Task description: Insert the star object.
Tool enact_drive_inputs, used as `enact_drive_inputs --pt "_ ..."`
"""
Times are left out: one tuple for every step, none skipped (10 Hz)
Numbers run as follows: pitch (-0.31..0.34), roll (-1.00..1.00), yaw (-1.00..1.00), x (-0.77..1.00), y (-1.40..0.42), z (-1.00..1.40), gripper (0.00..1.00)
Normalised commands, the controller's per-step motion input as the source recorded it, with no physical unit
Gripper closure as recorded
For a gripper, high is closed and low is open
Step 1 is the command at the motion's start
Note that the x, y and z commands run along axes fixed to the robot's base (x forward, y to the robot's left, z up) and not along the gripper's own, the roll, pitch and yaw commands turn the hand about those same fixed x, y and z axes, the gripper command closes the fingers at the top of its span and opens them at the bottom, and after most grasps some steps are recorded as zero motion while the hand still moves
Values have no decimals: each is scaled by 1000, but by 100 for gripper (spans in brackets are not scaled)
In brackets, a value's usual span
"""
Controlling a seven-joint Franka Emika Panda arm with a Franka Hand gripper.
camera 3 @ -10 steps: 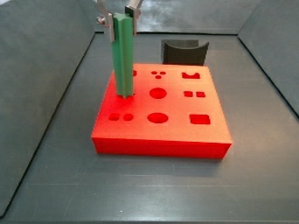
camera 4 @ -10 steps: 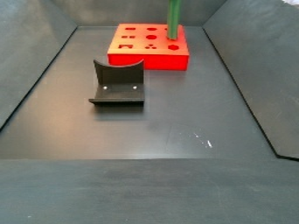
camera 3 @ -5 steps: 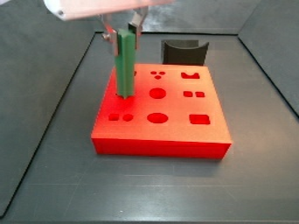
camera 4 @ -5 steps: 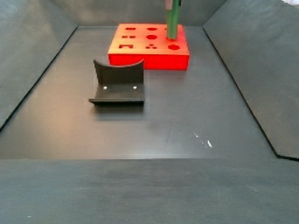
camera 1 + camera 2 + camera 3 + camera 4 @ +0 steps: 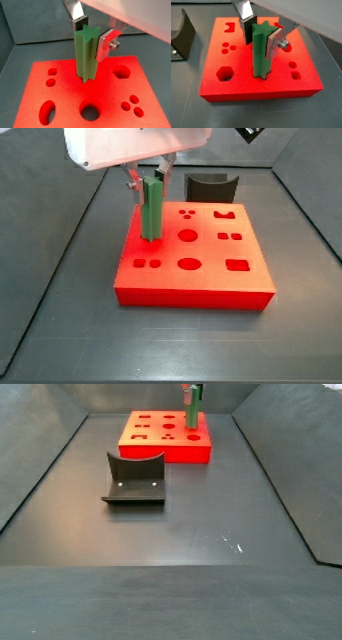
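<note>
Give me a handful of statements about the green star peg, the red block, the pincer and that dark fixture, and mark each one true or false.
1. The pincer is closed on the star object near its top. True.
2. The star object lies flat on the red block. False: it stands upright, its lower end at a hole in the block.
3. The fixture stands on the floor apart from the red block. True.
4. The star object is blue. False: it is green.
5. Other holes in the red block have pieces in them. False: the other holes that show are empty.
</note>
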Motion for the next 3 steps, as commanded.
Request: enact_drive_inputs --pt "-86 149 0 -151 0 -666 100" --pt "0 -14 0 0 0 0 100" --pt "0 0 0 0 0 0 100"
